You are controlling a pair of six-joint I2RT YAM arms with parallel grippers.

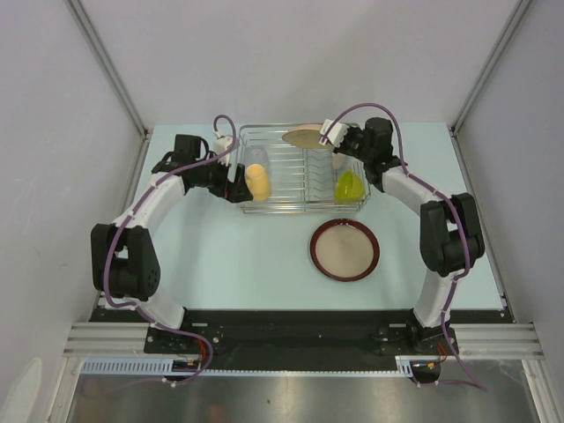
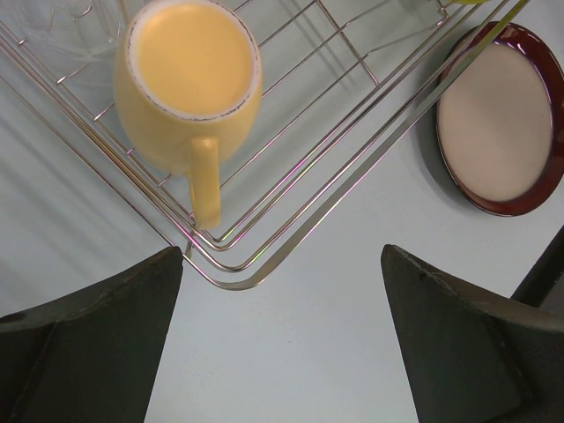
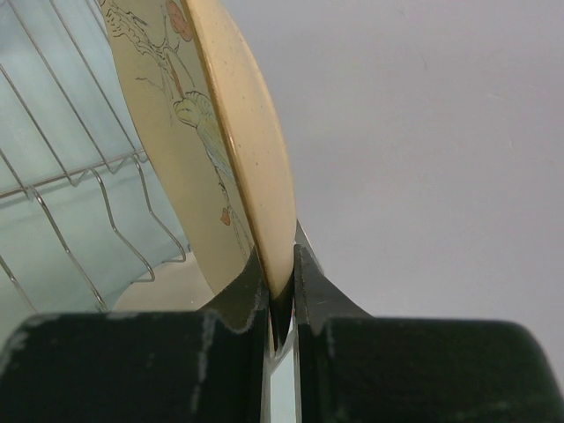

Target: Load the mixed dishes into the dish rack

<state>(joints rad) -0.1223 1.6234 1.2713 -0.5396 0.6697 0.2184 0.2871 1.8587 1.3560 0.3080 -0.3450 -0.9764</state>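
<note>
The chrome dish rack (image 1: 304, 210) stands at the back middle of the table. In it lie the yellow-orange mug (image 1: 257, 182) upside down, the clear glass (image 1: 256, 157) behind it, and the lime-green bowl (image 1: 349, 186) at the right. My right gripper (image 1: 328, 134) is shut on the rim of the wooden leaf-pattern plate (image 1: 304, 137) and holds it on edge above the rack's back. My left gripper (image 1: 236, 187) is open and empty at the rack's front-left corner. The beige plate with the dark-brown rim (image 1: 344, 249) lies flat on the table in front of the rack. I cannot make out the white bowl.
In the left wrist view the mug (image 2: 189, 79) stands with its handle toward the rack's corner wire (image 2: 291, 238), and the beige plate (image 2: 498, 119) shows at the right. In the right wrist view the rack's wires (image 3: 70, 189) are to the left of the plate (image 3: 238, 115). Grey walls enclose the table.
</note>
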